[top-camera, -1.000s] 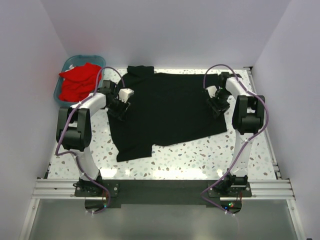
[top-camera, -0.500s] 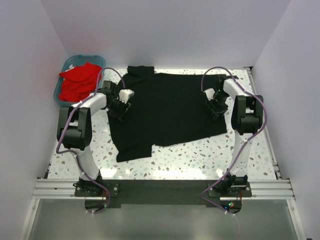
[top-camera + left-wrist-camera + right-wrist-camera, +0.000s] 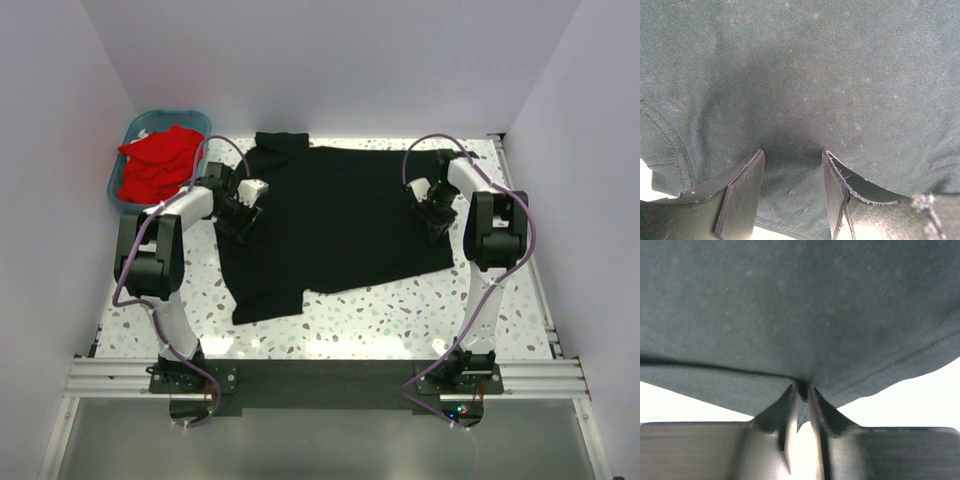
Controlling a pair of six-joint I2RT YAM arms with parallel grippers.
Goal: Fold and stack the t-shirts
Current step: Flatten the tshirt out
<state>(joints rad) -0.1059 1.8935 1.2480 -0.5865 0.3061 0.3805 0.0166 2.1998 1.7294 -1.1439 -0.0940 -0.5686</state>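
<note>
Fingers of both arms sit on opposite side edges of the black t-shirt [image 3: 340, 215]. The right fingers [image 3: 775, 425] are nearly together and pinch a small ridge of its hem. The left fingers [image 3: 740, 195] stand apart, pressed down astride the cloth without a grip yet. Matching holds on both sides would likely let the fabric lift evenly for a fold. The shirt lies spread flat over the far middle of the table [image 3: 400, 310]. At the table's far left corner, a teal basket [image 3: 140, 122] holds the red t-shirts [image 3: 155, 165], heaped and unfolded.
</note>
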